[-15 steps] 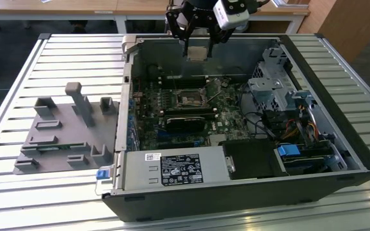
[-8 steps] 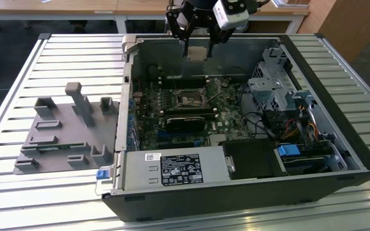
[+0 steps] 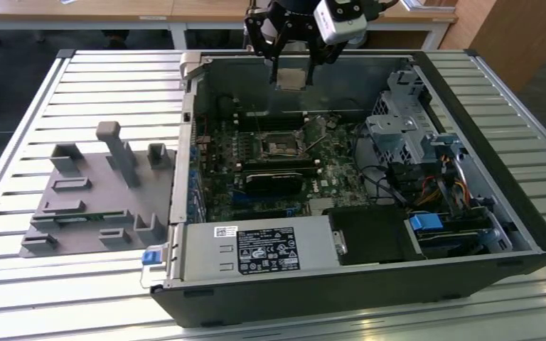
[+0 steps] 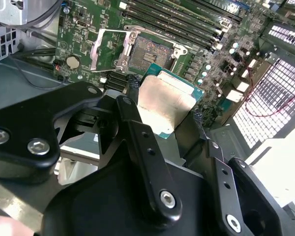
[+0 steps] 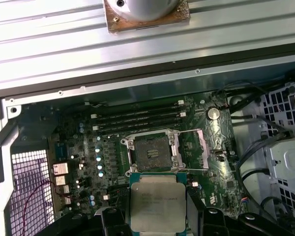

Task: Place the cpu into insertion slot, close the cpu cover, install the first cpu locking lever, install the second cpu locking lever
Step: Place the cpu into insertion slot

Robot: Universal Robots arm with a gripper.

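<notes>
Pincer (image 3: 290,74) clamps cpu (image 5: 156,201) above open case (image 3: 368,302) — slatted metal table (image 3: 121,85) (wooden desks (image 3: 83,10) behind).

You see an open computer case (image 3: 349,298) lying on a slatted metal table (image 3: 26,298). Inside the case, a labelled power supply (image 3: 254,250) sits along the wall nearest the exterior camera, and a metal drive cage (image 3: 401,138) stands toward the exterior view's right. Outside the case, on the exterior view's left, rests a grey moulded fixture (image 3: 93,192).

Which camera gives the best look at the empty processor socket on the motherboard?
The first wrist view: the socket faces the camera almost squarely and unobstructed, with the chip held in the end effector in front of it. The second wrist view shows it slanted; the exterior view shows it deep inside the computer case.
</notes>
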